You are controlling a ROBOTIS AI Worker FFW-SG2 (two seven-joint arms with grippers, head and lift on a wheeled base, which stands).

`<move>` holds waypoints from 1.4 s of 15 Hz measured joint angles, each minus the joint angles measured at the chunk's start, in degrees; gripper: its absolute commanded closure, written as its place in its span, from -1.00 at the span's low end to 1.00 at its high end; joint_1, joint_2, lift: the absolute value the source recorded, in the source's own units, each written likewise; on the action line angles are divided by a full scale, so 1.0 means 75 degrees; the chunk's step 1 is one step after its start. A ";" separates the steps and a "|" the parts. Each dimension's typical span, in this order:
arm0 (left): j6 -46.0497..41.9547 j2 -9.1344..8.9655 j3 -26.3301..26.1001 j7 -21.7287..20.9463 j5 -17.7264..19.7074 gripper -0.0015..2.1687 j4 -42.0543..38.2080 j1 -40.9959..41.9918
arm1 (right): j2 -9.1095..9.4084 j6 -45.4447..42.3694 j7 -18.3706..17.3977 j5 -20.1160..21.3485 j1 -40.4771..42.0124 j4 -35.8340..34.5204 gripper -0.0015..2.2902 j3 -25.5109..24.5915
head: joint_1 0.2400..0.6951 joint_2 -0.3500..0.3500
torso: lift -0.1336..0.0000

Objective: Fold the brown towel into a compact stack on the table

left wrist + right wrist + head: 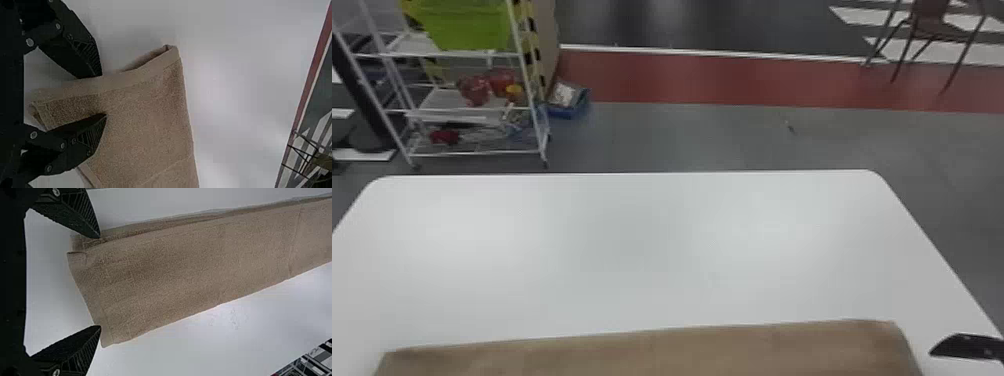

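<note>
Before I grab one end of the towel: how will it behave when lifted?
Likely floppy: the towel lies in loose layers whose edges don't quite line up, so they may slide apart. The fuzzy, looped surface suggests decent grip. It's long and narrow, so the middle would probably sag or drag.

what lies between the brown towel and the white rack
The white tabletop, then a strip of grey floor, lie between the brown towel and the white rack, as the head view shows.
</note>
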 measured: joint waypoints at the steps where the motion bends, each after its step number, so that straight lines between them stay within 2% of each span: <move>1: -0.0242 0.0000 0.0023 -0.0089 0.0019 0.91 -0.0008 0.0000 | 0.0011 -0.0020 0.0000 0.0013 -0.0004 0.0011 -0.94 0.0001 | 1.00 -0.31 | -0.79; 2: -0.0525 -0.0001 0.0046 -0.0097 0.0031 0.97 -0.0025 0.0008 | 0.0022 -0.0028 0.0000 0.0022 -0.0005 0.0017 -0.94 0.0001 | 1.00 -0.31 | -0.79; 5: -0.1260 -0.0021 0.0164 -0.0098 0.0158 0.97 -0.0044 0.0042 | 0.0042 -0.0034 0.0000 0.0014 -0.0006 0.0037 -0.94 0.0001 | 1.00 -0.30 | -0.79; 8: -0.1369 -0.0015 0.0428 -0.0097 0.0346 0.97 -0.0066 -0.0041 | 0.0047 0.0038 0.0000 -0.0213 -0.0024 0.0037 -0.93 -0.0027 | 1.00 -0.22 | -0.79; 13: -0.1367 0.0025 0.0924 -0.0097 0.0471 0.97 -0.0062 -0.0362 | 0.0049 0.1474 0.0000 -0.1159 -0.0315 0.0055 -0.92 -0.0318 | 1.00 -0.16 | -0.79; 17: -0.1284 0.0190 0.1178 -0.0097 0.0352 0.97 0.0113 -0.0760 | 0.0063 0.3240 0.0000 -0.2294 -0.0575 0.0187 -0.92 -0.0538 | 1.00 -0.12 | -0.79; 21: -0.1118 0.0199 0.1413 -0.0097 0.0419 0.97 0.0082 -0.0898 | 0.0140 0.4331 0.0000 -0.2884 -0.0924 0.0415 -0.92 -0.0544 | 1.00 -0.05 | -0.79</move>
